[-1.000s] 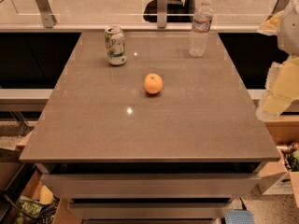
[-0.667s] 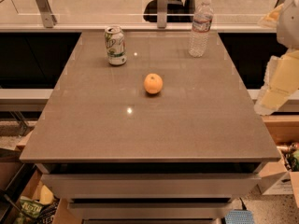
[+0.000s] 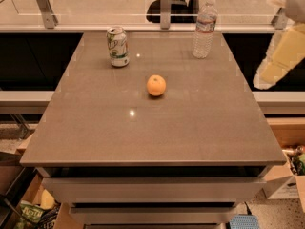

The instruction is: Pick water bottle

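Note:
The water bottle is a tall clear plastic bottle with a white cap and a whitish label band. It stands upright at the far right of the grey table. My gripper, with pale yellow and white parts, hangs in the air at the right edge of the view, beyond the table's right side. It is to the right of the bottle, apart from it, and holds nothing that I can see.
A green-and-white soda can stands at the far left of the table. An orange lies near the middle. A glass railing with metal posts runs behind the table. Cardboard boxes sit on the floor at the right.
My gripper and arm have risen and shifted slightly left along the table's right side. The bottle, can and orange have not moved.

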Controlling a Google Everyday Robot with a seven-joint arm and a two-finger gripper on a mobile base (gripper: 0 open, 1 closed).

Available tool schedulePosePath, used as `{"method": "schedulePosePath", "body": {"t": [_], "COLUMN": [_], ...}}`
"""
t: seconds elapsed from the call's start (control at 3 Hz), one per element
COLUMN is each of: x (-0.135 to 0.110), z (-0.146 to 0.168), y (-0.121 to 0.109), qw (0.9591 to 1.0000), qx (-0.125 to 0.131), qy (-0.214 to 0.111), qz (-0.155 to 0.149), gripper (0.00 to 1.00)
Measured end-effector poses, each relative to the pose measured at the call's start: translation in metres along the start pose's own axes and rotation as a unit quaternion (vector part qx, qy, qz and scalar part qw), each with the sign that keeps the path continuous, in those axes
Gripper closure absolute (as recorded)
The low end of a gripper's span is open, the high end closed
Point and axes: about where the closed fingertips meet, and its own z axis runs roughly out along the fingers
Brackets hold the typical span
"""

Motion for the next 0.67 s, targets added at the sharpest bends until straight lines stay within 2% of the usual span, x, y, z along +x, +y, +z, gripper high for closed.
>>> {"method": "schedulePosePath", "body": {"t": [0.33, 0.67], "x": [-0.002, -0.005], "z": [0.006, 0.013], "y": [-0.029, -0.057], "qw": [0.9978, 0.9931], "qx": [0.011, 0.022], "qy": [-0.058, -0.102], "qz": [0.032, 0.053], "gripper": [0.0, 0.0]}}
